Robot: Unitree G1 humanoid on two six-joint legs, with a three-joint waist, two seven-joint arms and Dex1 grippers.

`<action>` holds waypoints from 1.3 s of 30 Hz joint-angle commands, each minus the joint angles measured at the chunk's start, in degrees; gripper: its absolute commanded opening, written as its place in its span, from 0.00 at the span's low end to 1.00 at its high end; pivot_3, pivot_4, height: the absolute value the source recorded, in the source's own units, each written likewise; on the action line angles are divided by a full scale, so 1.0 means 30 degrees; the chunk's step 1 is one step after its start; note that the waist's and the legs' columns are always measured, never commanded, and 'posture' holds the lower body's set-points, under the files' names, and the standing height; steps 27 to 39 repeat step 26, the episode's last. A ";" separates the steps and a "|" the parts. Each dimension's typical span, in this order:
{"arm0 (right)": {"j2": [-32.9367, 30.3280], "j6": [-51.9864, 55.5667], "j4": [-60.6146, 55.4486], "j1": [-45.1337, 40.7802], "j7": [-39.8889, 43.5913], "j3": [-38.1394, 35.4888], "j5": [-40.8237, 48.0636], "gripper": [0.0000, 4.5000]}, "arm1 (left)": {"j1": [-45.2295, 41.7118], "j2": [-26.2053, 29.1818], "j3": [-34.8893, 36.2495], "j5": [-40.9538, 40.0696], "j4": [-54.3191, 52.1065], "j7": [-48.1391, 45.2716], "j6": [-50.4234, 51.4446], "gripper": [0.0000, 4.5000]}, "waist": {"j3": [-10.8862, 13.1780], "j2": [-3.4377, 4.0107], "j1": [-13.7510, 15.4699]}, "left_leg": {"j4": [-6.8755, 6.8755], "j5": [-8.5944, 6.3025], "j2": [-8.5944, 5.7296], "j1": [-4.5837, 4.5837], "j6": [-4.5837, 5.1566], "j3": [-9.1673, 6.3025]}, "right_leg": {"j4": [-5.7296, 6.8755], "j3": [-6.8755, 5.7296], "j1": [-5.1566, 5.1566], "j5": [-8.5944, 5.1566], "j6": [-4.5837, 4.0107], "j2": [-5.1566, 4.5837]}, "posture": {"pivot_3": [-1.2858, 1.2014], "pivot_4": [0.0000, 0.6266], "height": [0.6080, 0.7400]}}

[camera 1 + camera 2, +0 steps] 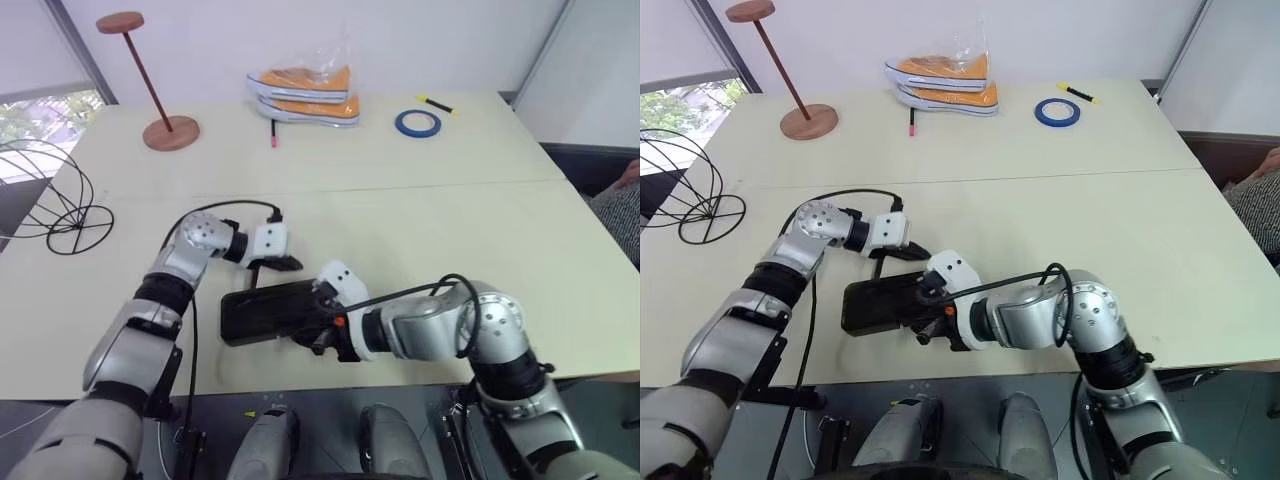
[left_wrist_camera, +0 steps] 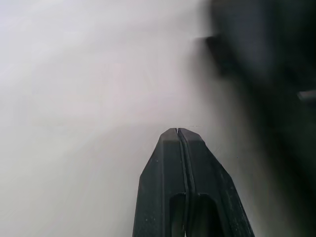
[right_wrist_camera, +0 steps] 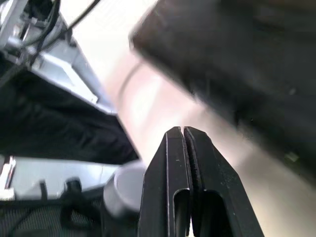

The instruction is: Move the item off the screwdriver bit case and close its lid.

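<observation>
The item (image 1: 45, 200), a black wire globe, stands on the table at the far left, well away from the screwdriver bit case (image 1: 262, 312). The case lies near the table's front edge as one flat dark block, and its lid (image 1: 880, 300) appears to lie flat on top. My left gripper (image 1: 292, 264) is shut and empty, its fingers (image 2: 178, 148) just behind the case's far edge. My right gripper (image 1: 312, 340) is also shut and empty, at the case's near right corner. In the right wrist view its fingers (image 3: 182, 148) are pressed together beside the dark case (image 3: 237, 64).
A red-brown disc-topped stand (image 1: 168, 130) stands at the back left. Orange shoes in a clear bag (image 1: 305, 92), a blue tape roll (image 1: 417, 123), a yellow marker (image 1: 435, 103) and a red pen (image 1: 273, 135) lie along the back. A person's sleeve (image 1: 625, 205) shows at the right edge.
</observation>
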 commanded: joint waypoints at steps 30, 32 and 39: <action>-1.1375 -1.2622 -0.1149 0.1947 2.0605 -0.4062 -1.6738 0.01 | 1.6461 0.7061 1.1812 -1.4500 -2.6675 0.2697 2.1650 0.00 | 0.0115 -0.0138 0.0061 | 0.0026 -0.0027 0.0029 -0.0344 0.0032 0.0048 | -0.0022 0.0049 -0.0347 0.0058 -0.0102 -0.0020 | 0.52 0.24 1.00; -1.1375 -1.2622 -0.1149 0.1947 2.0605 -0.4062 -1.6738 0.01 | 1.6461 0.7061 1.1812 -1.4500 -2.6675 0.2697 2.1650 0.00 | 0.0115 -0.0138 0.0061 | 0.0026 -0.0027 0.0029 -0.0344 0.0032 0.0048 | -0.0022 0.0049 -0.0347 0.0058 -0.0102 -0.0020 | 0.52 0.24 1.00; -1.1375 -1.2622 -0.1149 0.1947 2.0605 -0.4062 -1.6738 0.01 | 1.6461 0.7061 1.1812 -1.4500 -2.6675 0.2697 2.1650 0.00 | 0.0115 -0.0138 0.0061 | 0.0026 -0.0027 0.0029 -0.0344 0.0032 0.0048 | -0.0022 0.0049 -0.0347 0.0058 -0.0102 -0.0020 | 0.52 0.24 1.00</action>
